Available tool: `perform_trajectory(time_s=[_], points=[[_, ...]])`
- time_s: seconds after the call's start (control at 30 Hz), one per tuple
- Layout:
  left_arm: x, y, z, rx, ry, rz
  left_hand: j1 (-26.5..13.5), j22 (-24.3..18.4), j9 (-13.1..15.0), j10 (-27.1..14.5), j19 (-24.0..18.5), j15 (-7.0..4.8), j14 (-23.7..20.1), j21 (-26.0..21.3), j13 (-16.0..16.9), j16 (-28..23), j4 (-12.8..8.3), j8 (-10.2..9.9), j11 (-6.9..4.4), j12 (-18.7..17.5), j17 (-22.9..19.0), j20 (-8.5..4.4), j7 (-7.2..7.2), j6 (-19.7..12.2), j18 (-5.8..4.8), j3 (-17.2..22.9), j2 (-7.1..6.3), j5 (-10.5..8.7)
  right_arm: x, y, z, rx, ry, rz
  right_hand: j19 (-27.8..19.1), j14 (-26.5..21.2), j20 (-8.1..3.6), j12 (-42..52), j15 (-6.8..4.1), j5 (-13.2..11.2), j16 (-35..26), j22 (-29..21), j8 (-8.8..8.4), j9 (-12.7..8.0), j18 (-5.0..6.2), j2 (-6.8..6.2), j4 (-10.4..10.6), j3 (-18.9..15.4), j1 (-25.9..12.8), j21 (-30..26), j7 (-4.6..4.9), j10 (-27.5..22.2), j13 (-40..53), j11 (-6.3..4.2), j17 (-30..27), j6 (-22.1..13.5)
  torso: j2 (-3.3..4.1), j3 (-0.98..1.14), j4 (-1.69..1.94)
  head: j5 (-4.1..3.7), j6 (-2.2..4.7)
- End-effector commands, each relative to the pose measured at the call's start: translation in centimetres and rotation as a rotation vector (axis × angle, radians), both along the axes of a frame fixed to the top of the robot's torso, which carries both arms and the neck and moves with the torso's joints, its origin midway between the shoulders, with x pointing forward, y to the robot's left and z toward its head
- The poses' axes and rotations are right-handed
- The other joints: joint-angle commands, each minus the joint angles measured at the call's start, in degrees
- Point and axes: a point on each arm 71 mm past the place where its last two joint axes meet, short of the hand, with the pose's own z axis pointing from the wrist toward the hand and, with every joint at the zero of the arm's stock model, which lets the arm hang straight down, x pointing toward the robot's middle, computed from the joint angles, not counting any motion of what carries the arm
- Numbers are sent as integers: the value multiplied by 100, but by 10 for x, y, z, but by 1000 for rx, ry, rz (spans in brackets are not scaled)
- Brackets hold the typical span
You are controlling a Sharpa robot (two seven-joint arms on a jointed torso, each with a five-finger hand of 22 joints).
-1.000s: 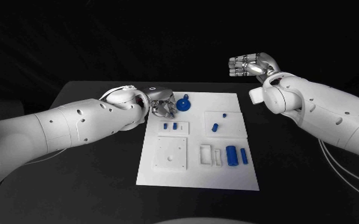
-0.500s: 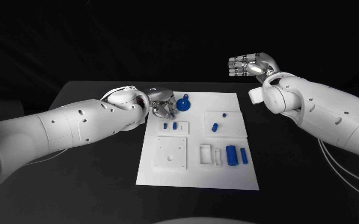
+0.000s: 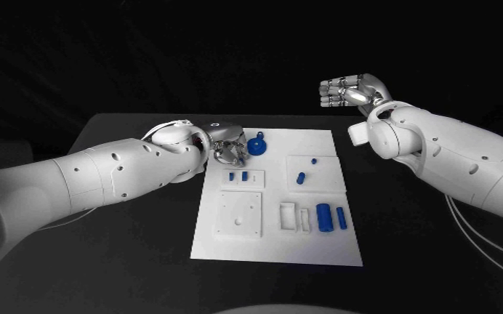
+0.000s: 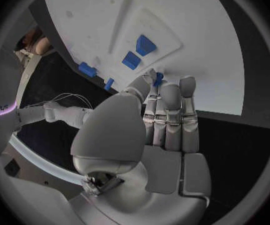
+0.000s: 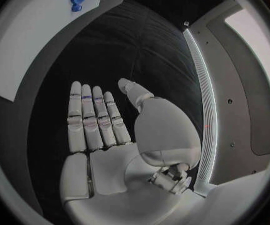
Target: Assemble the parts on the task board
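Observation:
The white task board (image 3: pixel 275 245) lies in the middle of the black table. My left hand (image 3: pixel 222 147) hovers over the board's far left corner, just left of a round blue gear-like part (image 3: pixel 256 145). In the left wrist view a small blue part (image 4: pixel 159 76) sits pinched between the thumb and a fingertip (image 4: pixel 170 90), mostly hidden by them. Two small blue parts (image 3: pixel 238 176) stand in a little raised plate close to that hand. My right hand (image 3: pixel 351 92) is raised well above the table's far right, fingers (image 5: pixel 92 120) straight and holding nothing.
Two more small blue parts (image 3: pixel 302 178) lie on a raised plate at the board's right. Two blue cylinders (image 3: pixel 331 217) lie near the front right, beside white slotted blocks (image 3: pixel 294 216). A square white plate (image 3: pixel 239 214) sits at the front left.

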Motion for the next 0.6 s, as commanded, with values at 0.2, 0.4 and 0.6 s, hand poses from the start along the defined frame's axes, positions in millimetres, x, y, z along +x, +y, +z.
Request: perform_trajectory(time_s=[0.2, 0.4, 0.6], points=[[-4, -2, -11, 25, 48, -21, 9, 117, 3, 141, -35, -22, 43, 45, 16, -41, -69, -32, -43, 20, 12, -1, -16, 45, 37, -10, 8, 4, 0, 2, 0, 3, -4, 20, -31, -45, 6, -27, -11, 22, -19, -7, -4, 1, 60, 46, -5, 28, -23, -28, 3, -33, -8, 3, -8, -1, 2, 1, 0, -3, -9], [-4, -2, -14, 33, 58, -26, 24, 116, 1, 154, -36, -27, 44, 40, 16, -48, -91, -34, -48, 18, 20, -11, -20, 53, 21, -76, 15, -3, -1, 3, 0, 4, -6, 23, -31, -45, 6, -27, -11, 22, -19, -7, -4, 1, 60, 46, -5, 28, -23, -28, 3, -33, -8, 3, -8, -1, 1, 2, 0, -4, -9], [-5, -1, -15, 43, 68, -26, 32, 117, 4, 190, -38, -34, 41, 41, 17, -50, -102, -29, -61, 20, 23, -15, -28, 91, 17, -98, 19, -7, -1, 4, 0, 4, -6, 24, -31, -45, 6, -27, -11, 22, -19, -7, -4, 1, 60, 46, -5, 28, -23, -28, 3, -33, -8, 3, -8, -1, 2, -2, 2, 1, -19]])
